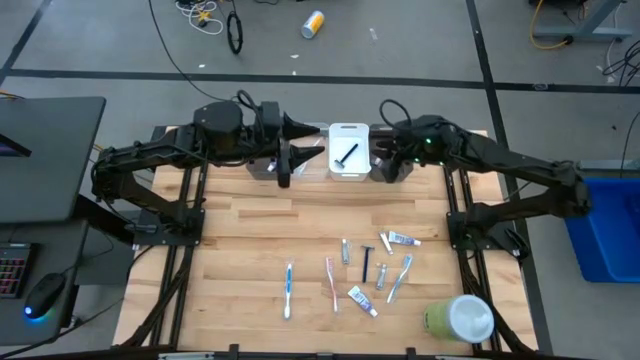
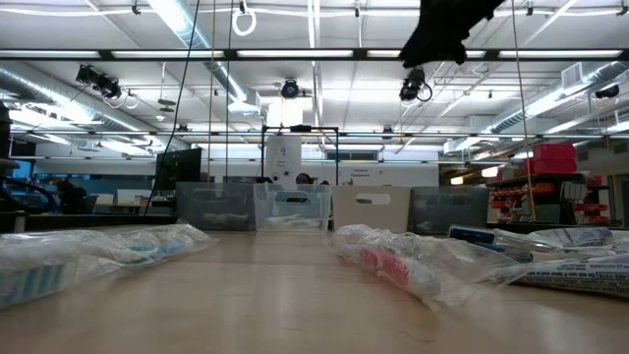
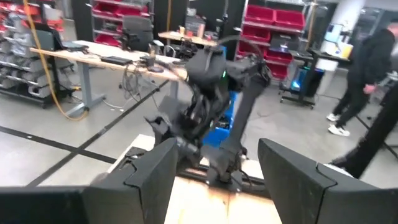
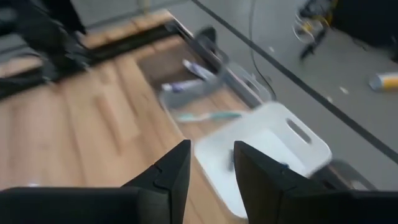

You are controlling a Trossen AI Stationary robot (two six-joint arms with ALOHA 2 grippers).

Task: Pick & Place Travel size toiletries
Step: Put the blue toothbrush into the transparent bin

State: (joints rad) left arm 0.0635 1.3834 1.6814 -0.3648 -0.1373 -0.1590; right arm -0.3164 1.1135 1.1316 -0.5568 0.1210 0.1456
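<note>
- Table (image 1: 250, 230): pale wood planks, light tan with darker seams.
- Arms, 2: black throughout.
- White bin (image 1: 349, 150): plain white, with 1 black razor (image 1: 346, 155) inside.
- Clear bin (image 4: 186, 81): transparent; holds a teal toothbrush (image 4: 205, 116).
- Blue toothbrush (image 1: 289, 290): blue and white.
- Pink toothbrush (image 1: 332, 283): pink and white.
- Toothpaste tube (image 1: 362, 300): white with blue.
- Second razor (image 1: 365, 263): black.
- Round container (image 1: 459, 318): green body, white lid.
- Floor (image 1: 100, 40): grey, with black tape lines.
- Bin beside the table (image 1: 608, 228): blue.

Grey floor (image 1: 420, 60) with black tape lines; red bin shelves (image 3: 273, 25) under ceiling striplights (image 2: 324, 54).
</note>
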